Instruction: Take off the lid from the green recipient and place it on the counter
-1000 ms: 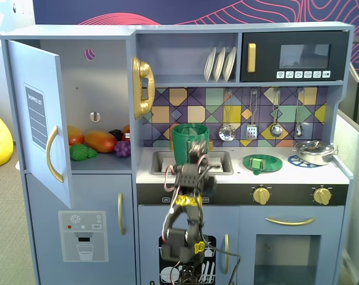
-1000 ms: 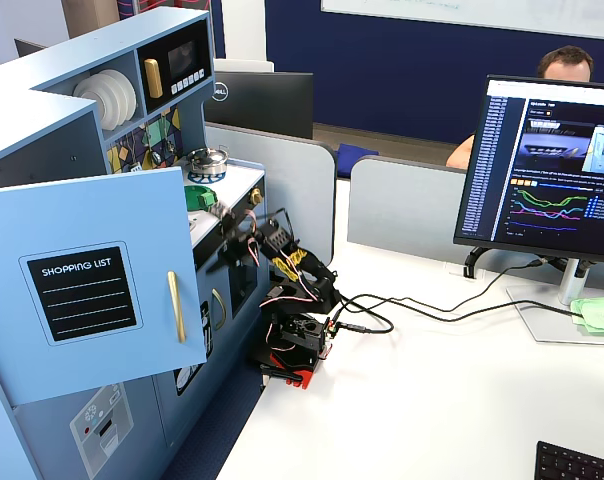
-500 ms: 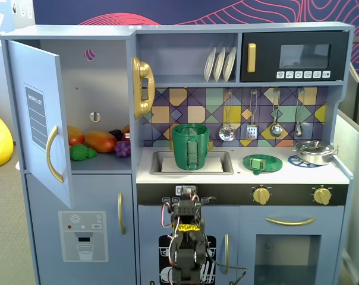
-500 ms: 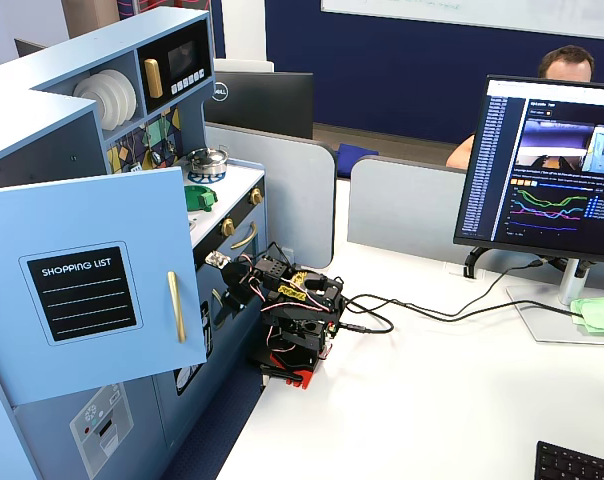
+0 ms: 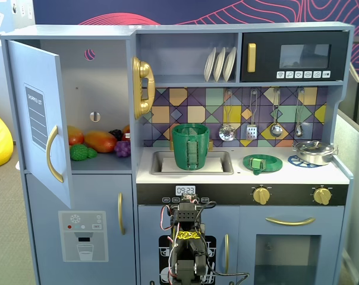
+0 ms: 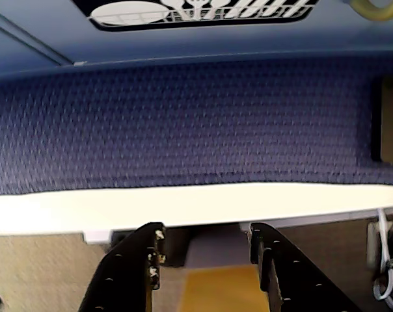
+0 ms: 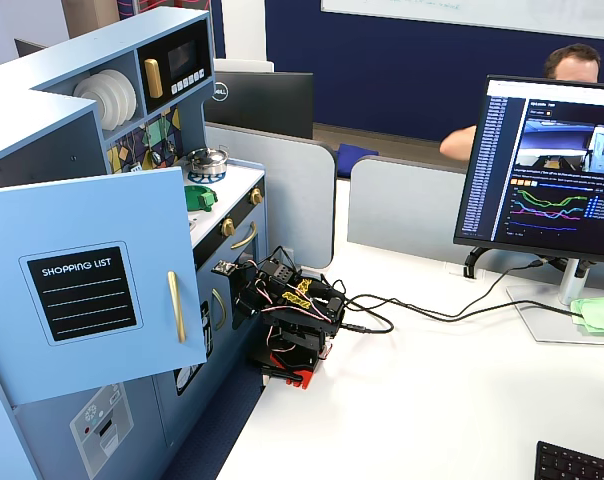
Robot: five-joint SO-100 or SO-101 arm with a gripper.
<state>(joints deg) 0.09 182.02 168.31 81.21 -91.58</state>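
In a fixed view the green recipient [image 5: 191,146] stands upright and uncovered in the sink of the toy kitchen. The lid [image 5: 262,162] lies flat on the white counter [image 5: 147,173], to the right of the sink, apart from the pot. From the side, the lid [image 7: 200,197] shows on the counter edge. My arm [image 5: 185,234] is folded low in front of the lower cabinet, well below the counter. In the wrist view my gripper [image 6: 205,235] is open with nothing between its black fingers [image 6: 141,260], facing the white table edge and blue carpet.
A silver pan [image 5: 313,152] sits at the counter's right end. The fridge door [image 5: 40,119] stands open at the left with toy fruit inside. Utensils hang above the counter. Cables [image 7: 412,310] run from the arm's base across the white desk toward a monitor [image 7: 552,170].
My arm has dropped from counter height near the pot and folded down in front of the lower cabinet. The lid and the pot have not moved.
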